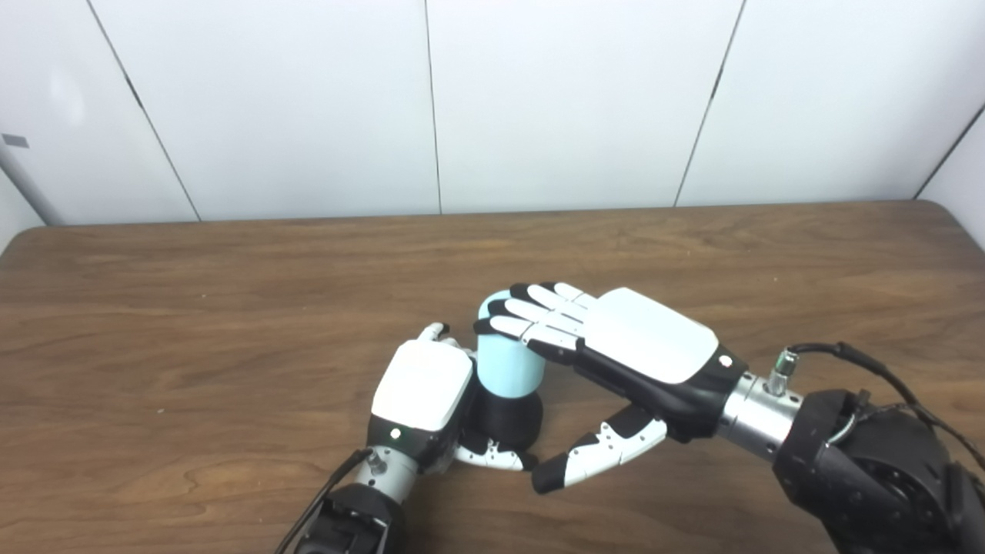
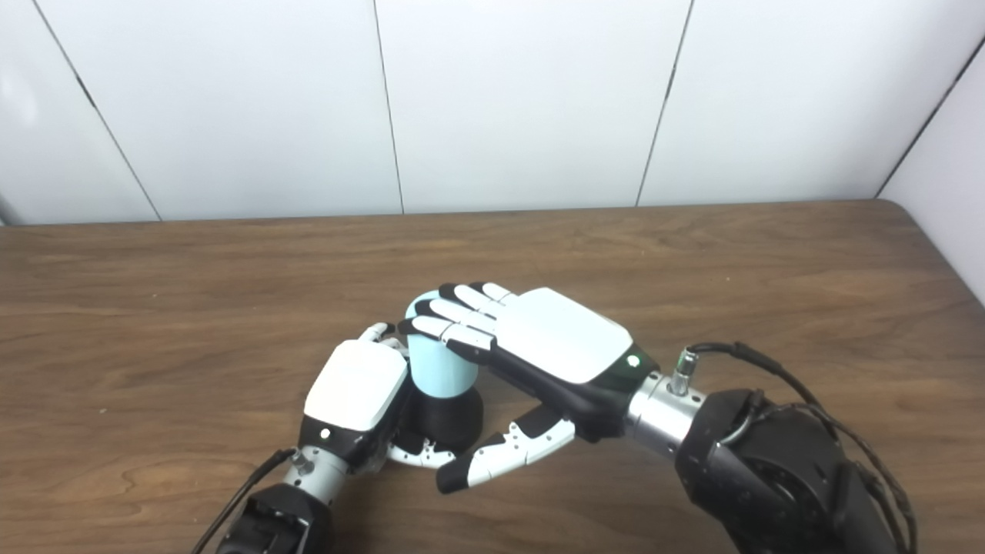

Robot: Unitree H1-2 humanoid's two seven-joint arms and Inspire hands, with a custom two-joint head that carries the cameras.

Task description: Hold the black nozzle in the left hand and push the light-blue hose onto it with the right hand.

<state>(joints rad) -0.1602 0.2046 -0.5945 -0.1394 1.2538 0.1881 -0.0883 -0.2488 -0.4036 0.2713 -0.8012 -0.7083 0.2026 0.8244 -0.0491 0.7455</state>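
Note:
The black nozzle [image 1: 509,422] stands upright on the wooden table near the front middle. The light-blue hose [image 1: 506,363] sits upright on top of it, its lower end over the nozzle. My left hand [image 1: 422,385] is shut around the nozzle from the left, its thumb curled under the front. My right hand [image 1: 645,345] is open, with flat fingers [image 1: 531,312] lying across the hose's top end and the thumb spread apart below, in front of the nozzle. The same shows in the right eye view: hose [image 2: 439,368], nozzle [image 2: 452,422].
The brown wooden table [image 1: 231,308] runs to a white panelled wall [image 1: 539,100] at the back. Its right rear corner is rounded. A black cable [image 1: 885,377] loops over my right wrist.

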